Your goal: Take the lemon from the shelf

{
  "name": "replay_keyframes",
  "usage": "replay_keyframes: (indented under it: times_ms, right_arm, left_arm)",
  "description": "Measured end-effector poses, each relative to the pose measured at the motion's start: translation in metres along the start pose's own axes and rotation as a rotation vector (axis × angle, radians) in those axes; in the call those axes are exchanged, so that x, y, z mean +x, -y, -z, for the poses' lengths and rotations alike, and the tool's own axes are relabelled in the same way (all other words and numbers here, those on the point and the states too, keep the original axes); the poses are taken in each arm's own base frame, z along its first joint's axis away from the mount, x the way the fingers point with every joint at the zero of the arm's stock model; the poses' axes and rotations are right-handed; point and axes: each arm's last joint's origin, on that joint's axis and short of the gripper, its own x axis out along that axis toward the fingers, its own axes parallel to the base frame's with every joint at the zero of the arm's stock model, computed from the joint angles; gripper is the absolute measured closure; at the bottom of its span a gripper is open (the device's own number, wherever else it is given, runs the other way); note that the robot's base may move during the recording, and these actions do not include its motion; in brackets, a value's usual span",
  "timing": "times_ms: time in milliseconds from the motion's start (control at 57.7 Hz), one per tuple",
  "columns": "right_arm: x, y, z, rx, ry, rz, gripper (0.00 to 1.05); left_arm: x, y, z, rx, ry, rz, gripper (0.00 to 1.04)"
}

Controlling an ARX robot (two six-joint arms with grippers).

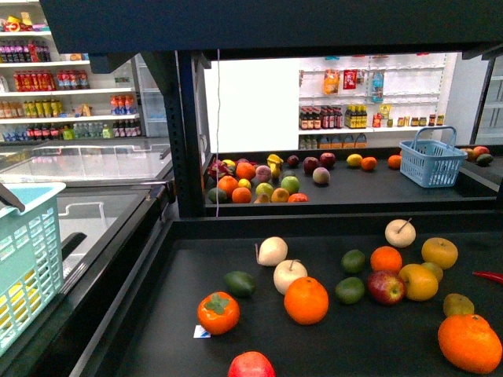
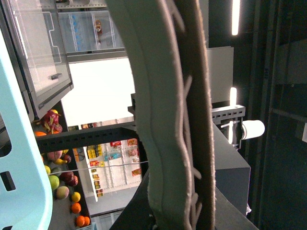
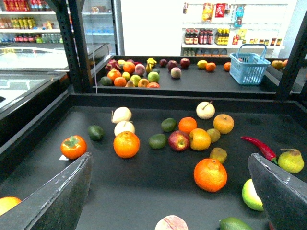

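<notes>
The lemon is a yellow oval fruit lying on the black lower tray of the shelf, pressed among a red apple and an orange. My right gripper hovers open over the near part of that tray, its two dark fingers spread wide; the lemon lies ahead of it, apart from both fingers. Off the tray to the left, my left gripper is shut on the pale turquoise basket. Part of the basket runs large through the middle of the left wrist view.
A rounder golden fruit sits just behind the lemon. A big orange, a red chili, a persimmon and green fruits are scattered around. A blue basket stands on the rear tray. A glass-topped freezer stands left.
</notes>
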Motion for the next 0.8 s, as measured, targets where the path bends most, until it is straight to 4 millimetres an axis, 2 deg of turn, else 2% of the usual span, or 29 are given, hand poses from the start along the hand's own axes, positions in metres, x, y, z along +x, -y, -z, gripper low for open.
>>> replay_keyframes:
  times_ms: [17, 104, 156, 225, 312, 451, 589, 797]
  right_arm:
    - [0.000, 0.000, 0.000, 0.000, 0.000, 0.000, 0.07]
    - [0.000, 0.000, 0.000, 0.000, 0.000, 0.000, 0.07]
    - [0.000, 0.000, 0.000, 0.000, 0.000, 0.000, 0.07]
    - [0.000, 0.000, 0.000, 0.000, 0.000, 0.000, 0.07]
    - [0.000, 0.000, 0.000, 0.000, 0.000, 0.000, 0.07]
    - [0.000, 0.000, 0.000, 0.000, 0.000, 0.000, 0.07]
    - [0.000, 0.000, 0.000, 0.000, 0.000, 0.000, 0.07]
    - [0.000, 0.000, 0.000, 0.000, 0.000, 0.000, 0.07]
  left_arm:
    - [0.000, 0.000, 0.000, -0.002, 0.000, 0.000, 0.97]
    - [0.000, -0.004, 0.001, -0.006, -0.002, -0.008, 0.75]
    - [-0.001, -0.006, 0.001, -0.007, -0.003, -0.014, 0.67]
    - [0.000, -0.007, 0.004, 0.008, -0.025, -0.017, 0.49]
    - [0.001, -0.001, 0.010, 0.056, -0.056, -0.034, 0.29]
    - [-0.001, 0.014, 0.017, 0.088, -0.075, -0.059, 0.07]
    - [-0.004, 0.037, 0.019, 0.114, -0.077, -0.101, 0.08]
    - [-0.007, 0.054, 0.019, 0.172, -0.081, -0.262, 0.08]
